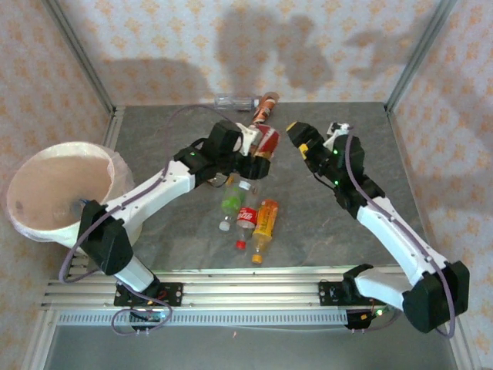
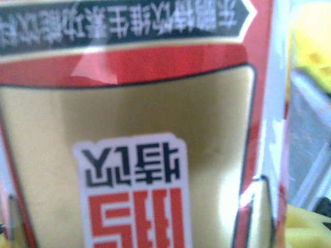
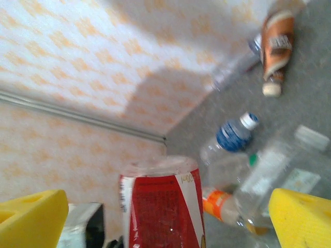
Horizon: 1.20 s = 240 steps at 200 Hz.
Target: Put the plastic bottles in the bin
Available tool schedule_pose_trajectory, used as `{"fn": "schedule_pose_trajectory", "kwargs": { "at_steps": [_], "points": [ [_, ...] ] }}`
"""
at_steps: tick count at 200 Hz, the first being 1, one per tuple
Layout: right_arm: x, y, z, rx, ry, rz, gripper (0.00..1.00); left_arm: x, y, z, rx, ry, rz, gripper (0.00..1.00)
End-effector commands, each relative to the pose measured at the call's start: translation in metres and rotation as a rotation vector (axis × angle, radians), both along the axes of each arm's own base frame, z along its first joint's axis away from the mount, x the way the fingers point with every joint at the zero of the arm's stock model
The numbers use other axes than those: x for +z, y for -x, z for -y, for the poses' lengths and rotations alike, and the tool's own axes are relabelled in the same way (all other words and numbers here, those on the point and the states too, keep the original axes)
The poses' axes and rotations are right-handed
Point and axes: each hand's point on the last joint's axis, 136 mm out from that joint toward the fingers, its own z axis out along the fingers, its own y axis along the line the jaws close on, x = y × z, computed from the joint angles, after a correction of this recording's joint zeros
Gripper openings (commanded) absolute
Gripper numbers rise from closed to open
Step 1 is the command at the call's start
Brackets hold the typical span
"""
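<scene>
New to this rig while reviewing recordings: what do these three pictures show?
Two robot arms stand at the near edge of a table. One picture looks down on both; the others come from wrist cameras. The left gripper is closed on a red-labelled bottle, close up in its wrist view. The right gripper is open beside it. A green-labelled bottle, a cola bottle and an orange bottle lie mid-table, a clear bottle and a brown-labelled bottle by the far wall. The white bin stands left.

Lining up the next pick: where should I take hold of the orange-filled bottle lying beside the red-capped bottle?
Its mid-body, from straight above, jaws across its width: the orange-filled bottle lies flat, cap toward the arms, with the red-capped bottle close on its left.
</scene>
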Motion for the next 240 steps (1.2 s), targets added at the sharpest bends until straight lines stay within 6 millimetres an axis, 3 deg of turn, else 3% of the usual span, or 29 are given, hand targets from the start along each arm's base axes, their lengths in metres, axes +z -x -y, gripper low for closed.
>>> {"fn": "schedule_pose_trajectory", "kwargs": {
  "at_steps": [1, 26, 43, 62, 114, 135, 154, 179, 219, 240],
  "points": [
    [0.016, 0.001, 0.007, -0.038, -0.034, 0.085, 0.99, 0.026, -0.003, -0.037, 0.127, -0.04, 0.071, 0.54],
    [0.0, -0.005, 0.017, -0.096, 0.032, 0.044, 0.99, 0.052, -0.003, -0.076, 0.267, -0.104, 0.15, 0.53],
    [-0.017, -0.01, 0.025, -0.146, 0.084, -0.031, 0.99, 0.073, -0.003, -0.115, 0.428, -0.177, 0.209, 0.53],
    [-0.023, -0.012, 0.019, -0.111, 0.121, -0.051, 0.99, 0.103, 0.005, -0.161, 0.613, -0.264, 0.277, 0.53],
    [-0.023, -0.02, 0.012, -0.085, 0.147, -0.048, 0.99, 0.202, 0.062, -0.274, 1.006, -0.473, 0.529, 0.51],
    [-0.019, -0.021, 0.006, -0.053, 0.144, -0.047, 0.99, 0.222, 0.079, -0.301, 1.106, -0.528, 0.6, 0.5],
    [-0.012, -0.021, 0.002, -0.032, 0.135, -0.038, 0.99, 0.238, 0.101, -0.336, 1.283, -0.652, 0.619, 0.5],
    [-0.02, -0.025, -0.001, -0.022, 0.148, -0.054, 0.99, 0.237, 0.121, -0.381, 1.451, -0.76, 0.571, 0.49],
    [-0.018, -0.026, -0.003, -0.005, 0.169, -0.052, 0.99, 0.208, 0.147, -0.438, 1.643, -0.78, 0.44, 0.48],
    [-0.019, -0.027, -0.002, -0.009, 0.193, -0.053, 0.99, 0.179, 0.157, -0.457, 1.696, -0.742, 0.36, 0.48]
  ]
}}
